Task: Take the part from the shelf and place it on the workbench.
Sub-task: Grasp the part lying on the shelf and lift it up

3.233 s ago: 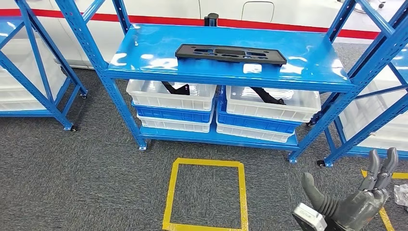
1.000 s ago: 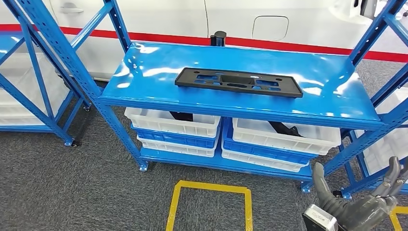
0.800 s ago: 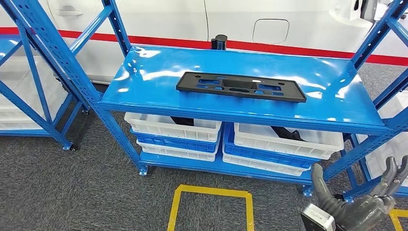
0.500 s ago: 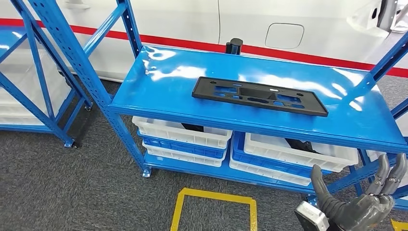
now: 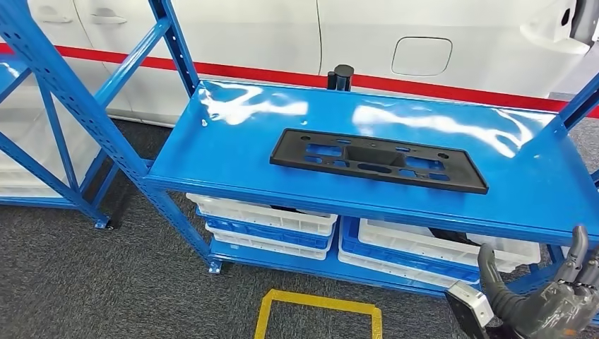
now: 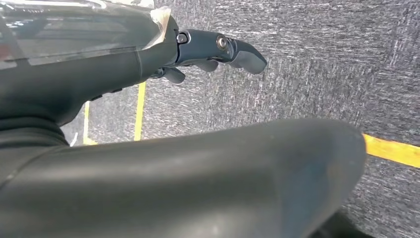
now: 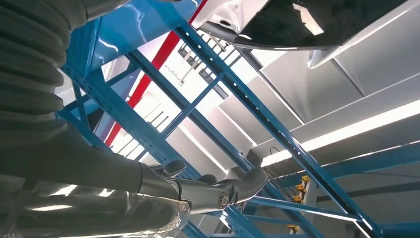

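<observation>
Low down, right hand (image 5: 558, 304) open, empty.

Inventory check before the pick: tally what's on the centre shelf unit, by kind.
Black parts: 3
White bins: 4, partly hidden
Blue bins: 2
Black cylinder at the back edge: 1
Total: 10

Our right hand (image 5: 558, 307) is dark grey, with a thick matte thumb and darker, segmented fingers; a small silver-white block with a dark face sits at its wrist. Up close, a grey ribbed cover leads into its glossy silver shell. Our left hand (image 6: 208, 52) shows a broad dark grey thumb, a silver screw head at a finger pivot, and a clear-wrapped shell.
</observation>
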Robot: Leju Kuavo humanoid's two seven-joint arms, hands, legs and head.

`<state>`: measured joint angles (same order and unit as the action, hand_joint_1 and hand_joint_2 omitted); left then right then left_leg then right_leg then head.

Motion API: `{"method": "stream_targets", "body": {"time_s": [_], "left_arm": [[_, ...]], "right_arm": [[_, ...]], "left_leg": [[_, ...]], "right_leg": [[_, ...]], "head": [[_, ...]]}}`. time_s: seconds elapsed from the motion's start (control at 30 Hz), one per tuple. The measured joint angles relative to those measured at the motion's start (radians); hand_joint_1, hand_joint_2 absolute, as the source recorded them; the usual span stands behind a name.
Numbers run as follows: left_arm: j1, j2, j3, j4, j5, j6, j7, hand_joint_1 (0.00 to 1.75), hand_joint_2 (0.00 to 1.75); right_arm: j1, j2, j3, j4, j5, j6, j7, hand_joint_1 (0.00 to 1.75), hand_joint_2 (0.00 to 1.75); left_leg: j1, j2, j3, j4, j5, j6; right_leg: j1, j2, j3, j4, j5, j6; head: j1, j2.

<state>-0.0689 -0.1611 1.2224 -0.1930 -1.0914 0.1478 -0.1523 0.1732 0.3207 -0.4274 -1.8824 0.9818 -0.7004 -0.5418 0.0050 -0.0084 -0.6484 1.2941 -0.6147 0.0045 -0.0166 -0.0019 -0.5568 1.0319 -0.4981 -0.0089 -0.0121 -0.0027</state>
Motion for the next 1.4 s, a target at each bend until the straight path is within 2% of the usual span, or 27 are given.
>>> {"method": "stream_targets", "body": {"time_s": [0.03, 0.07, 0.1, 0.17, 0.2, 0.23, 0.3, 0.37, 0.43, 0.5, 0.63, 0.73, 0.93, 1.1, 1.27, 1.4], "left_arm": [[0.001, 0.001, 0.000, 0.000, 0.000, 0.001, 0.000, 0.00, 0.00], [0.002, 0.002, 0.000, 0.000, -0.002, 0.003, 0.000, 0.00, 0.00], [0.003, 0.003, 0.000, 0.000, -0.005, 0.008, 0.000, 0.00, 0.00], [0.003, 0.005, 0.000, 0.000, -0.013, 0.025, -0.001, 0.00, 0.00], [0.003, 0.006, 0.000, 0.001, -0.016, 0.034, -0.001, 0.00, 0.00], [0.003, 0.006, 0.000, 0.001, -0.019, 0.042, -0.001, 0.00, 0.00], [0.005, 0.007, 0.000, 0.002, -0.023, 0.053, -0.001, 0.00, 0.00], [0.006, 0.008, 0.000, 0.003, -0.029, 0.060, -0.001, 0.00, 0.00], [0.005, 0.008, 0.000, 0.006, -0.033, 0.061, 0.000, 0.00, 0.00], [0.004, 0.008, 0.000, 0.007, -0.037, 0.061, 0.000, 0.00, 0.00], [0.004, 0.008, 0.000, 0.010, -0.040, 0.064, 0.003, 0.00, 0.00], [0.004, 0.008, 0.000, 0.010, -0.041, 0.071, 0.007, 0.00, 0.00], [0.006, 0.008, 0.000, 0.013, -0.041, 0.079, 0.009, 0.00, 0.00], [0.006, 0.008, 0.000, 0.016, -0.043, 0.079, 0.008, 0.00, 0.00], [0.006, 0.007, 0.000, 0.016, -0.053, 0.075, 0.002, 0.00, 0.00], [0.006, 0.006, 0.000, 0.016, -0.060, 0.073, 0.002, 0.00, 0.00]], "right_arm": [[-0.001, 0.000, -0.002, 0.001, 0.008, 0.000, 0.004, 0.00, 1.75], [-0.001, 0.000, -0.004, 0.002, 0.020, 0.000, 0.010, 0.00, 1.75], [-0.002, 0.001, -0.006, 0.004, 0.036, 0.000, 0.019, 0.00, 1.75], [-0.004, 0.002, -0.009, 0.007, 0.078, 0.000, 0.043, 0.00, 1.75], [-0.004, 0.002, -0.009, 0.009, 0.106, 0.000, 0.059, 0.00, 1.75], [-0.005, 0.003, -0.008, 0.012, 0.135, 0.000, 0.077, 0.00, 1.75], [-0.004, 0.003, 0.000, 0.020, 0.195, 0.000, 0.124, 0.00, 1.75], [0.000, 0.000, 0.018, 0.028, 0.245, 0.000, 0.183, 0.00, 1.75], [0.007, -0.009, 0.045, 0.040, 0.285, 0.000, 0.254, 0.00, 1.75], [0.020, -0.024, 0.082, 0.054, 0.320, 0.003, 0.330, 0.00, 1.75], [0.046, -0.069, 0.163, 0.072, 0.376, 0.050, 0.481, 0.00, 1.75], [0.063, -0.100, 0.206, 0.079, 0.392, 0.081, 0.542, 0.00, 1.75], [0.076, -0.143, 0.235, 0.094, 0.397, 0.122, 0.602, 0.00, 1.75], [0.063, -0.177, 0.235, 0.127, 0.381, 0.115, 0.616, 0.00, 1.75], [0.021, -0.212, 0.227, 0.182, 0.369, 0.040, 0.595, 0.00, 1.75], [-0.040, -0.230, 0.187, 0.218, 0.398, 0.012, 0.535, 0.00, 1.75]], "left_leg": [[0.003, 0.001, -0.032, 0.023, -0.018, -0.005], [0.006, 0.002, -0.050, 0.019, -0.017, -0.008], [0.008, 0.003, -0.053, -0.014, 0.009, -0.010], [0.010, 0.005, -0.028, -0.133, 0.106, -0.011], [0.010, 0.006, -0.015, -0.184, 0.135, -0.009], [0.008, 0.006, -0.004, -0.216, 0.153, -0.004], [0.003, 0.005, 0.004, -0.232, 0.156, 0.008], [0.001, 0.004, 0.009, -0.240, 0.175, 0.010], [-0.001, 0.002, 0.010, -0.246, 0.178, 0.009], [-0.003, 0.000, 0.012, -0.249, 0.175, 0.014], [-0.003, -0.001, 0.019, -0.251, 0.165, 0.025], [-0.004, -0.001, 0.022, -0.251, 0.163, 0.027], [-0.004, 0.000, 0.025, -0.251, 0.163, 0.027], [-0.004, 0.000, 0.030, -0.255, 0.163, 0.027], [-0.004, 0.000, 0.035, -0.258, 0.163, 0.027], [-0.004, 0.001, 0.038, -0.259, 0.163, 0.027]], "right_leg": [[0.000, 0.001, 0.008, 0.000, -0.007, 0.000], [-0.001, 0.002, 0.018, 0.000, -0.014, 0.001], [-0.003, 0.004, 0.029, 0.000, -0.021, 0.004], [-0.005, 0.005, 0.051, 0.001, -0.038, 0.013], [-0.004, 0.006, 0.059, 0.001, -0.047, 0.018], [-0.002, 0.006, 0.061, 0.001, -0.054, 0.025], [0.001, 0.006, 0.063, -0.002, -0.063, 0.037], [0.004, 0.004, 0.069, -0.007, -0.064, 0.038], [0.006, 0.003, 0.078, -0.020, -0.061, 0.035], [0.006, 0.002, 0.085, -0.036, -0.061, 0.034], [0.006, 0.001, 0.093, -0.051, -0.065, 0.040], [0.006, 0.001, 0.095, -0.054, -0.065, 0.042], [0.006, 0.001, 0.097, -0.055, -0.064, 0.045], [0.006, 0.001, 0.101, -0.055, -0.065, 0.049], [0.007, 0.002, 0.103, -0.055, -0.065, 0.049], [0.007, 0.002, 0.105, -0.055, -0.065, 0.049]], "head": [[0.000, 0.000], [0.000, 0.000], [-0.001, 0.000], [-0.001, 0.000], [-0.001, 0.000], [-0.001, 0.000], [-0.002, 0.000], [-0.001, 0.000], [-0.001, 0.000], [-0.001, 0.000], [0.000, 0.000], [-0.001, 0.000], [-0.001, 0.000], [-0.001, 0.000], [-0.001, 0.000], [-0.001, 0.000]]}}
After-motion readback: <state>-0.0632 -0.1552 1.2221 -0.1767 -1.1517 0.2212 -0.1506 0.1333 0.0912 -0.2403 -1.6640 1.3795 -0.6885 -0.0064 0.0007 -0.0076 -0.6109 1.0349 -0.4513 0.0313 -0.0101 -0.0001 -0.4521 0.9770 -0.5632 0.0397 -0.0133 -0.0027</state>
